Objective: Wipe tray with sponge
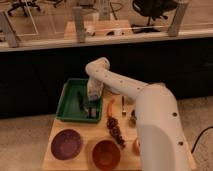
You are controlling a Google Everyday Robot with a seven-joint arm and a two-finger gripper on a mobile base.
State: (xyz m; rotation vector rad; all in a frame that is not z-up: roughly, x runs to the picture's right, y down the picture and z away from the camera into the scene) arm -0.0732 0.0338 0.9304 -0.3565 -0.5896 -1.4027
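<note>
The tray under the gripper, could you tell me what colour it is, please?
Green, clearest in the camera view: the tray, with the gripper over it.

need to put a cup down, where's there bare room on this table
Bare wood shows at the table's strip between the green tray and purple bowl, and at the front-left corner. The tray's left half is open; the gripper hangs over its right side. Behind the brown bowl is crowded with dark food bits.
</note>
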